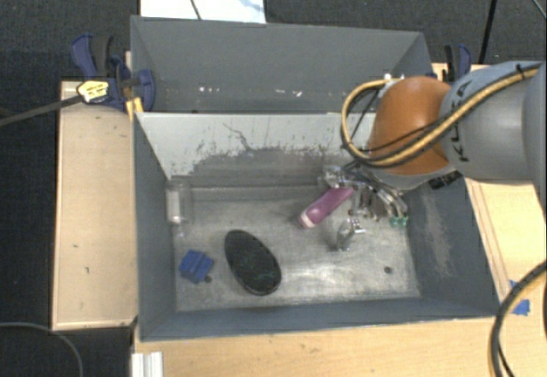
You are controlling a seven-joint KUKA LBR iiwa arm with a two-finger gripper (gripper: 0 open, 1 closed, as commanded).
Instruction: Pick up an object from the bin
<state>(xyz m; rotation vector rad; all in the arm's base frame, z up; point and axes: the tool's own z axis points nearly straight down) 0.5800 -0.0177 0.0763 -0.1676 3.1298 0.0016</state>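
Grey metal bin (444, 230), with a scuffed floor that is largely bare. The arm (504, 123) enters from the right and is cut off at the picture's edge. Its orange cover (410, 123) and looped cables (346, 119) overhang the right rear of the bin and hide the floor and back wall beneath them.

The gripper (349, 230) sits low in the bin, right of centre, with its tip near the floor. Its metal parts blend into the grey floor and their own shadow, so it cannot be told whether it is spread or pressed together.

A purple cylinder (321, 208) lies tilted just left of the gripper. Its lower end points toward the bin's centre, and its upper end runs up under the wrist hardware, where it is hidden. It cannot be told whether the gripper grips it, touches it or stands clear of it.

Other contents lie well apart from the gripper:
- A black oval object (252, 262) lies at the front, left of centre. Its top is textured and its kind cannot be made out.
- A small blue block (196, 266) lies near the oval's left side, toward the front-left corner.
- A clear tube (175, 203) lies by the left wall, faint against the metal. Its ends are hard to make out.
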